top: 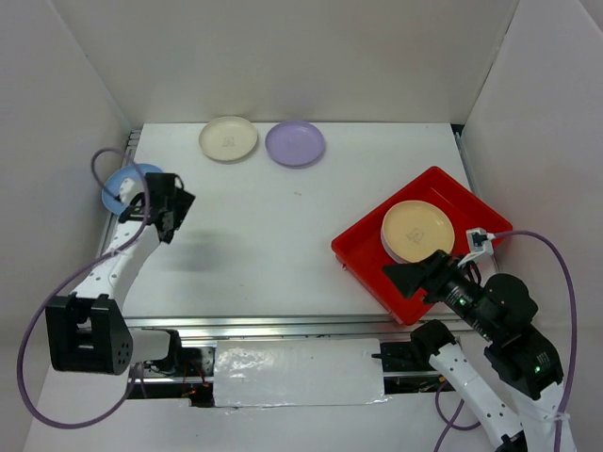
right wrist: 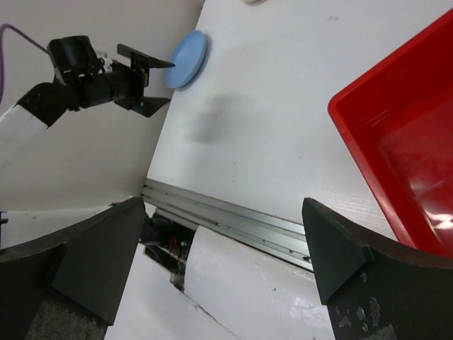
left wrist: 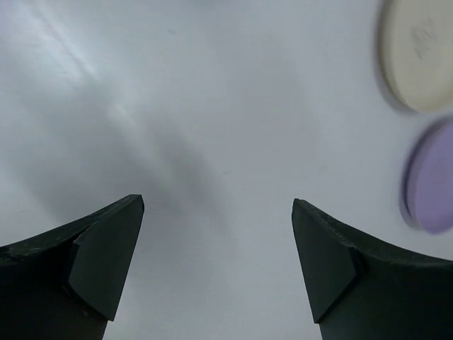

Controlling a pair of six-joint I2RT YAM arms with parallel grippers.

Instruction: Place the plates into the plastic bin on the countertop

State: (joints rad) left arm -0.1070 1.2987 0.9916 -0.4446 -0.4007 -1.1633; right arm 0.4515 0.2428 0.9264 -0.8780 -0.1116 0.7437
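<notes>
I had my left claw, jaws apart and empty, nearest the blue plate, which lay just behind it at the surface's left edge.

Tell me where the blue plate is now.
Top view: the blue plate sits at the counter's far-left edge, partly hidden behind the left gripper.

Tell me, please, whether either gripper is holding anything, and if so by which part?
Nothing is held. The left gripper and the right gripper are both open, each with an empty gap.
</notes>
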